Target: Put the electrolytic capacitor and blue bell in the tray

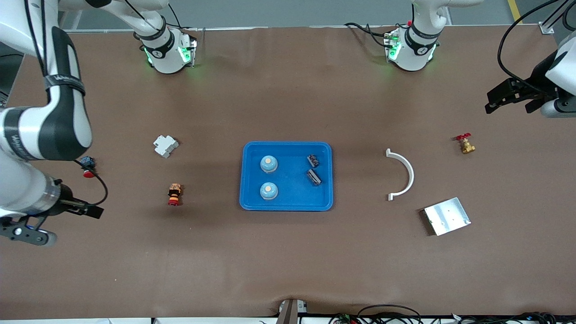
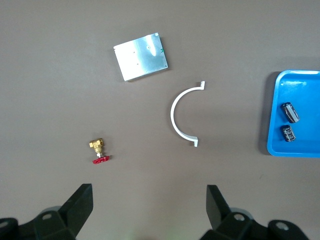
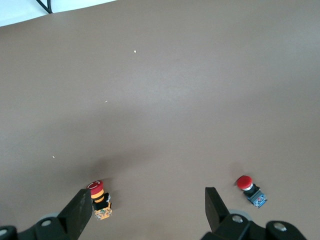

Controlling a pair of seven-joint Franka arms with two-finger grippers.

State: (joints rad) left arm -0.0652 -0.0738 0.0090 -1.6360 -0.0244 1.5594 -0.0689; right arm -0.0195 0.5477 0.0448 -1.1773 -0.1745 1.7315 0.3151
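two pale blue dome bells (image 1: 268, 164) and two dark cylindrical electrolytic capacitors (image 1: 313, 160) already lie in the bright blue plastic tray (image 1: 252, 203). left gripper (image 1: 513, 96) and right gripper (image 1: 27, 229) wait at their table ends, spread wide, empty. several other things still lie on the table outside the tray.

You had the tray (image 1: 286, 204) mid-table | two blue bells (image 1: 268, 164) and two capacitors (image 1: 313, 160) lay in it | left gripper (image 1: 506, 96) and right gripper (image 1: 24, 231) waited over opposite table ends.
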